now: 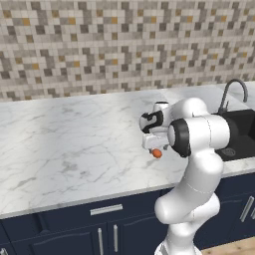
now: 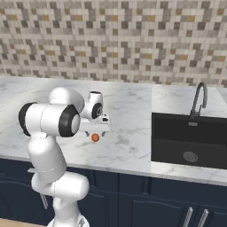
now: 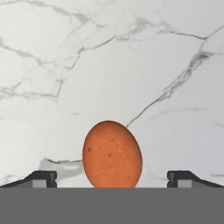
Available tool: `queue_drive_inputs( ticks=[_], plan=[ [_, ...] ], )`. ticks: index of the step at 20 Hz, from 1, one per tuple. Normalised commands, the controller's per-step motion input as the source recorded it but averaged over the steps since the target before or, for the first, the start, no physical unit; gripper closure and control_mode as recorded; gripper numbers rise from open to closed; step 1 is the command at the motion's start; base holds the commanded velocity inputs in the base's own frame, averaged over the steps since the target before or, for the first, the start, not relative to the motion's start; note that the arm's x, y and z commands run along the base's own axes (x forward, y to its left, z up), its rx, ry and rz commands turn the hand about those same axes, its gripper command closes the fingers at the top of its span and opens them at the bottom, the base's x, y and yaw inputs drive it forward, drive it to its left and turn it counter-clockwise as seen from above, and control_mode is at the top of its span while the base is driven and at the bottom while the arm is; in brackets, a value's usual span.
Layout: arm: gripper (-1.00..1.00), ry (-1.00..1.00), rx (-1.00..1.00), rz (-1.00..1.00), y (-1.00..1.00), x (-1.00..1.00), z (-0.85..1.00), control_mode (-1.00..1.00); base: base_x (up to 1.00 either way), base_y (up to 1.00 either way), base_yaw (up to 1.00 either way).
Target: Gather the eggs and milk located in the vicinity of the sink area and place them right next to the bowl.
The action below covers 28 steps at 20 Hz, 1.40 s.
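Egg [image 3: 112, 154] lies on marble worktop [image 3: 131, 65] between spread gripper [image 3: 112, 178] fingertips (untouched by either).

The egg's [image 3: 112, 154] lower end is cut off by the hand view's bottom.

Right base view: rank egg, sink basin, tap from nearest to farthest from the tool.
1. Egg: on the counter directly under the open tool.
2. Sink basin: to the right, recessed in the counter.
3. Tap: behind the basin, further right and back.
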Motion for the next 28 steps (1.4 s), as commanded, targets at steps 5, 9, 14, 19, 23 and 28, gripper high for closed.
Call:
queue_drive_inputs(
  ticks=[5, 9, 14, 19, 23, 28],
  plan=[
    [-1.00, 0.02, 0.00, 0.00, 0.00, -0.12, -0.20, -1.00, 0.00, 0.00, 0.00],
    [-1.00, 0.01, 0.00, 0.00, 0.00, -0.04, -0.38, -1.00, 0.00, 0.00, 0.00],
    [-1.00, 0.00, 0.00, 0.00, 0.00, 0.00, -0.02, -1.00, 0.00, 0.00, 0.00],
    [1.00, 0.00, 0.00, 0.00, 0.00, 0.00, 0.00, -1.00, 0.00, 0.00, 0.00],
    [1.00, 0.00, 0.00, 0.00, 0.04, -0.07, 0.14, -1.00, 0.00, 0.00, 0.00],
    [1.00, 0.00, 0.00, -0.01, 0.12, -0.91, 0.91, -1.00, 0.00, 0.00, 0.00]
  ],
)
